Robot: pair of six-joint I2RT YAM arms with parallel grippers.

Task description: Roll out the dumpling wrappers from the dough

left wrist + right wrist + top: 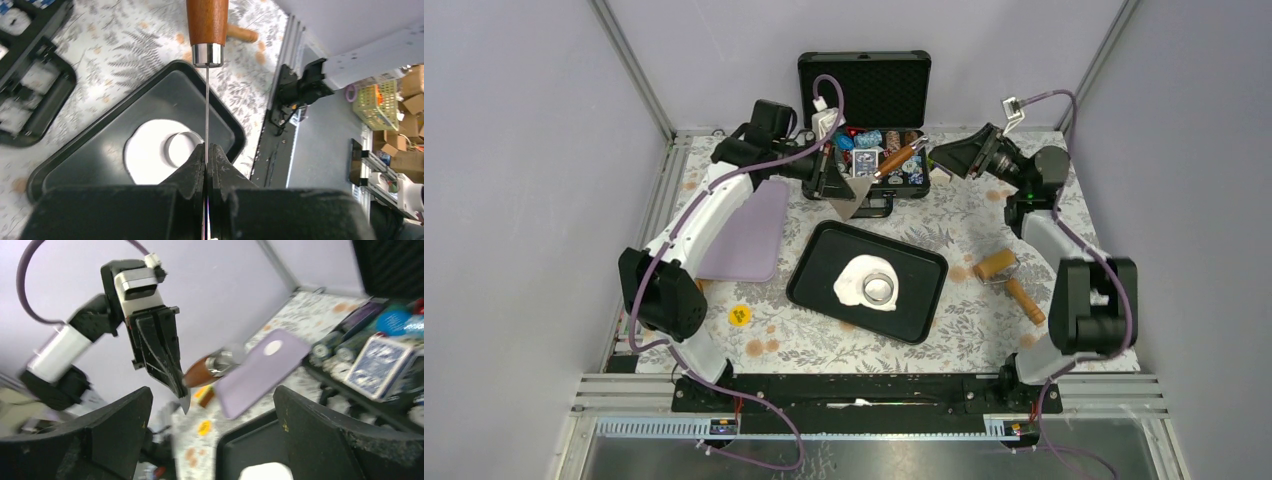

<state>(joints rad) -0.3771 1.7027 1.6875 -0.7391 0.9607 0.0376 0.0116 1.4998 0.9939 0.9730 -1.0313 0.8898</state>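
A flat, irregular sheet of white dough point(854, 283) lies in the black tray point(824, 250), and a steel ring cutter point(880, 288) stands on it. No separate dumpling wrappers are in view. My left gripper point(836, 183) hovers past the tray's far edge, shut on the thin metal blade of a wooden-handled scraper point(896, 160). In the left wrist view the jaws point(206, 150) pinch the blade edge-on, the handle point(207, 25) points away, and the dough point(147, 160) lies below. My right gripper point(946, 158) is open and empty beside the case, facing the left gripper point(177, 385) and the scraper point(202, 372).
An open black case point(864, 95) of poker chips and cards stands at the back. A purple mat point(749, 235) lies left of the tray. A wooden rolling pin point(1009, 280) rests to its right. A yellow sticker point(739, 315) marks the flowered cloth near the front left.
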